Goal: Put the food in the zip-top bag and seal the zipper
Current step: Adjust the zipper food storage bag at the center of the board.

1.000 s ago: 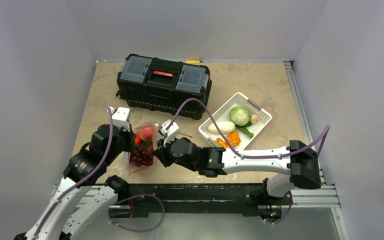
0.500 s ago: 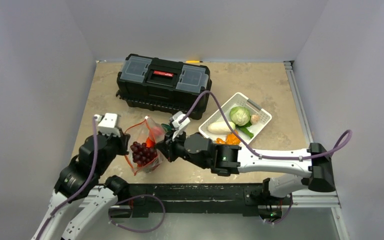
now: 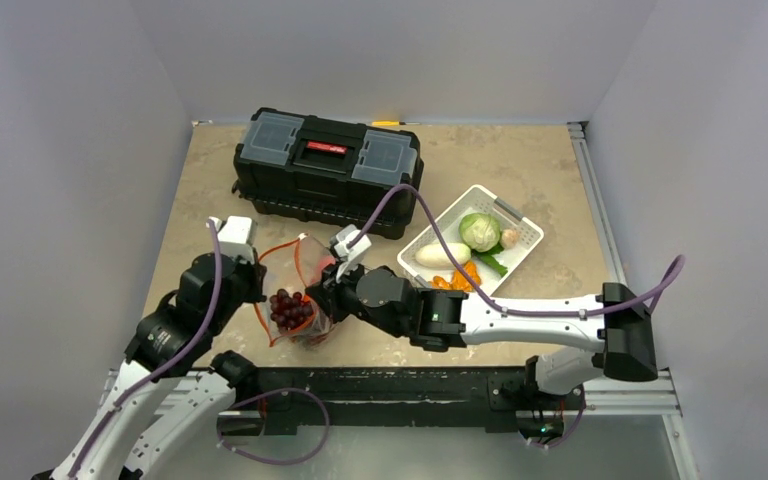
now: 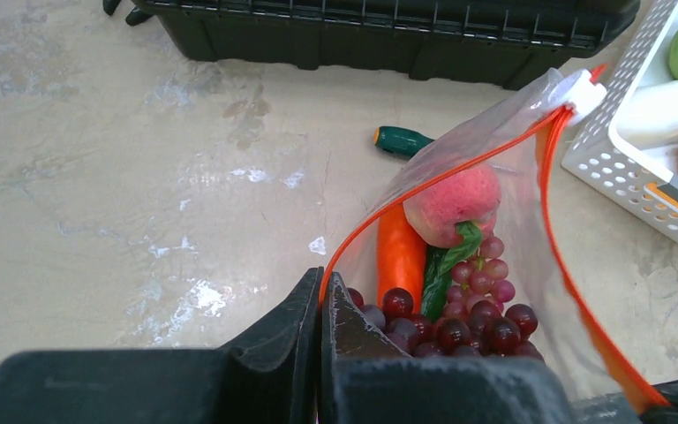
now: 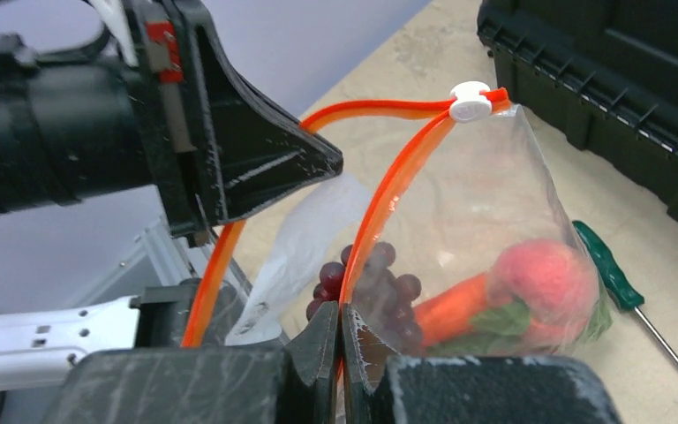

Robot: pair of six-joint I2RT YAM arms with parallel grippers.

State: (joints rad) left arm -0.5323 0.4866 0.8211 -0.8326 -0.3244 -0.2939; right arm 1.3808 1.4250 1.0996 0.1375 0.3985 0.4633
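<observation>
The zip-top bag [image 3: 298, 272] hangs between my two grippers with its mouth spread wide. In it lie a pink peach [image 4: 453, 202], an orange carrot [image 4: 400, 254], a dark green leafy vegetable and a grape bunch [image 4: 463, 311]. My left gripper [image 4: 321, 279] is shut on one side of the orange-red zipper [image 4: 424, 184]. My right gripper [image 5: 342, 313] is shut on the other side of the zipper [image 5: 390, 201], whose white slider [image 5: 470, 101] sits at the far end. A pale green cabbage [image 3: 479, 231] lies in the white basket [image 3: 512, 209].
A black toolbox [image 3: 328, 165] stands at the back, just beyond the bag. A green-handled screwdriver [image 4: 402, 140] lies on the table between the bag and the toolbox. The basket also holds a white radish [image 3: 443, 254] and orange pieces [image 3: 463, 277].
The right gripper has risen a little, holding the bag's mouth spread. The bag hangs in about the same place, and the grapes are still at its low end.
</observation>
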